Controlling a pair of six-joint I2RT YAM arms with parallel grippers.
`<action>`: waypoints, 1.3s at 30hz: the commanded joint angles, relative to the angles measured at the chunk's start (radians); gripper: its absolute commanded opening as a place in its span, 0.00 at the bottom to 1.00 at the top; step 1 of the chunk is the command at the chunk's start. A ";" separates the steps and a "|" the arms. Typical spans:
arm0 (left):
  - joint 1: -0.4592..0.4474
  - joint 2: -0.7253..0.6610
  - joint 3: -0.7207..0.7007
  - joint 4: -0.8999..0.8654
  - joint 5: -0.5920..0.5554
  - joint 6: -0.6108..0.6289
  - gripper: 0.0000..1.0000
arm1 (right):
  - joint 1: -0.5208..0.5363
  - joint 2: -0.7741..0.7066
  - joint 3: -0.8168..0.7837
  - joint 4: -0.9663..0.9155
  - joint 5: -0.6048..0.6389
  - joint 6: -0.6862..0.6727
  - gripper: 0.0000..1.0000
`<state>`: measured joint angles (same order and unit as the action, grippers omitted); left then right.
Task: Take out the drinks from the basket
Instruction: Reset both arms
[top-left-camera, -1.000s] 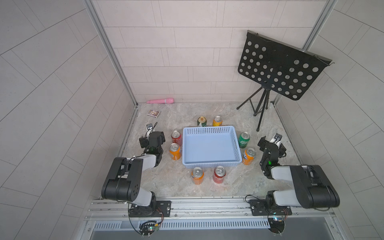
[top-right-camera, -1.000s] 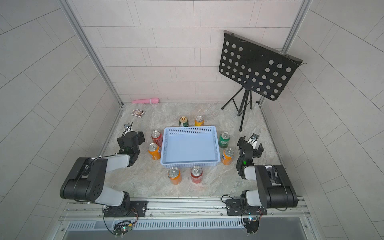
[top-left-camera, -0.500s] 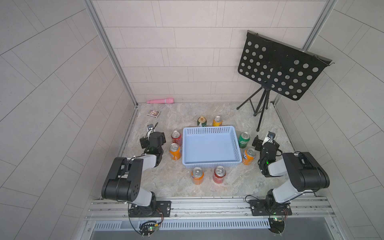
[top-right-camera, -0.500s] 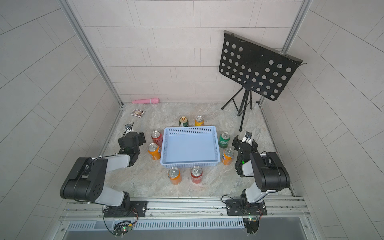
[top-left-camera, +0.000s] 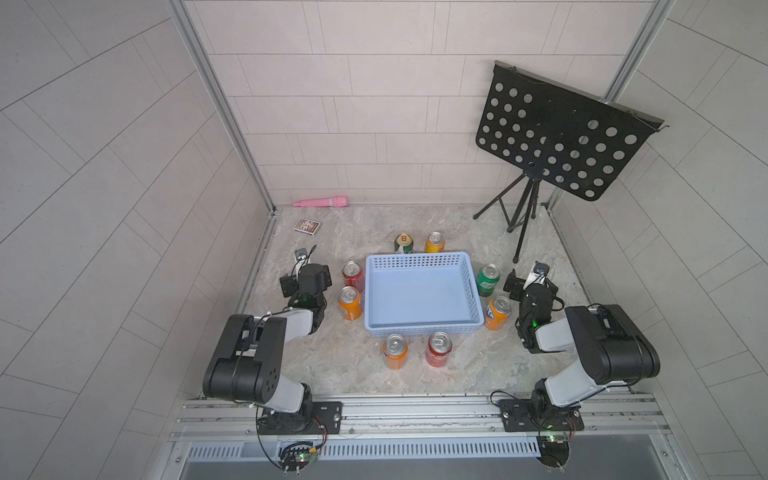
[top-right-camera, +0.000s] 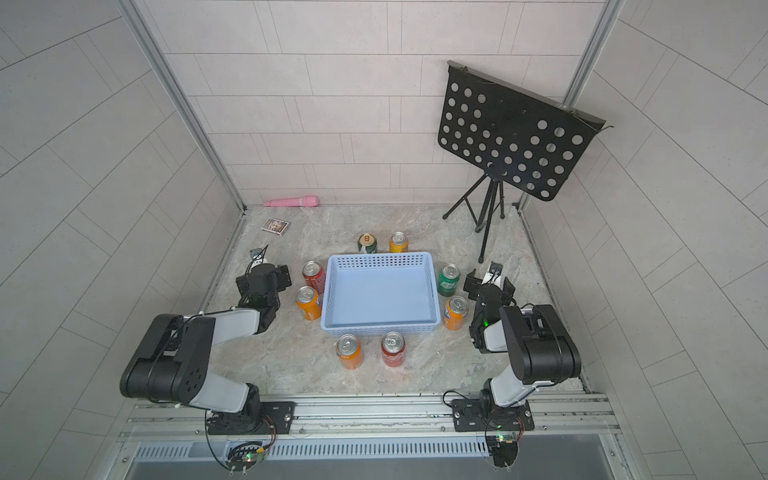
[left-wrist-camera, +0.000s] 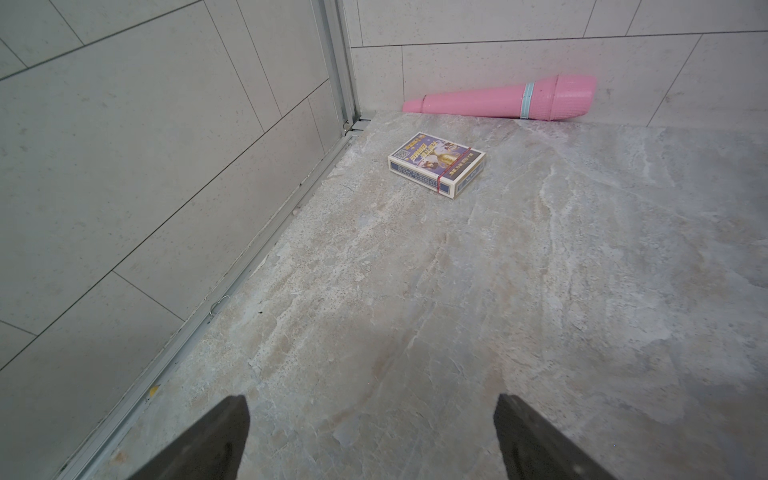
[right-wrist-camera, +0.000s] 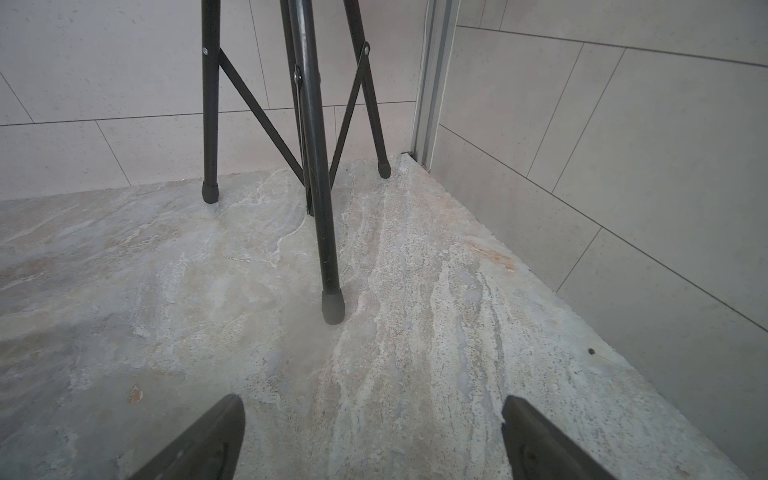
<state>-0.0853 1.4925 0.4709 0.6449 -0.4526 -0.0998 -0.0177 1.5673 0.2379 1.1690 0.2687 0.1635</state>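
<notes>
The light-blue basket (top-left-camera: 419, 295) (top-right-camera: 380, 297) lies empty in the middle of the floor. Several drinks stand upright around it: a white-and-green can (top-left-camera: 403, 243) and an orange can (top-left-camera: 434, 242) behind it, a red can (top-left-camera: 353, 275) and an orange can (top-left-camera: 349, 302) on its left, a green can (top-left-camera: 488, 279) and an orange can (top-left-camera: 497, 312) on its right, an orange can (top-left-camera: 395, 351) and a red can (top-left-camera: 438, 348) in front. My left gripper (top-left-camera: 305, 276) (left-wrist-camera: 372, 411) is open and empty left of the cans. My right gripper (top-left-camera: 528, 284) (right-wrist-camera: 372, 411) is open and empty to their right.
A black music stand (top-left-camera: 557, 145) rises at the back right, and one of its tripod feet (right-wrist-camera: 333, 307) rests just ahead of the right gripper. A pink toy microphone (left-wrist-camera: 511, 99) lies against the back wall, with a card box (left-wrist-camera: 436, 164) in front of it.
The right arm's elbow has lifted and swung inward, and its gripper has shifted slightly towards the cans on the right. The left arm, the cans and the basket have not moved.
</notes>
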 joint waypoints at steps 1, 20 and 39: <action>0.006 0.007 0.012 -0.005 -0.001 -0.005 1.00 | 0.005 0.001 0.020 -0.018 -0.022 -0.016 1.00; 0.007 0.006 0.012 -0.005 0.000 -0.006 1.00 | 0.012 -0.008 0.106 -0.189 -0.077 -0.043 1.00; 0.007 0.006 0.012 -0.005 0.000 -0.004 1.00 | 0.012 -0.006 0.106 -0.188 -0.077 -0.043 1.00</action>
<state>-0.0853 1.4925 0.4709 0.6415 -0.4522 -0.0998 -0.0113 1.5669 0.3412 0.9886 0.1974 0.1303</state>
